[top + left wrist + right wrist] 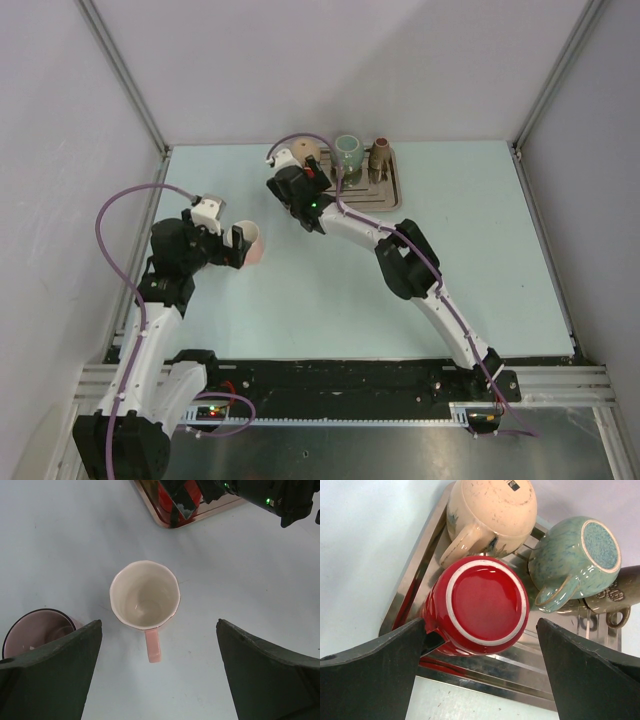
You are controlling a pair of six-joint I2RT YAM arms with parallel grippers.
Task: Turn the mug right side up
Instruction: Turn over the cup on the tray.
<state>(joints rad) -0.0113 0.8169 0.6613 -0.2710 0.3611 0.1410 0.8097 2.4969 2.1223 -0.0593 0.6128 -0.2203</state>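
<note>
A red mug (480, 605) stands upside down, base up, at the near left of a metal tray (490, 680). My right gripper (477, 672) hangs above it, open, one finger on each side of it and neither touching. In the top view the right gripper (310, 180) covers most of the red mug (320, 171). A pink mug (145, 595) stands upright on the table, with its handle toward my left gripper (159, 680). The left gripper is open and empty, just short of the handle. The top view shows the left gripper (232, 245) beside the pink mug (253, 243).
The tray (385, 195) also holds a cream mug (490, 515), a green mug (575, 560) and a brown mug (615, 590), all upside down and close to the red one. A dark purple mug (37, 630) stands upright next to my left finger.
</note>
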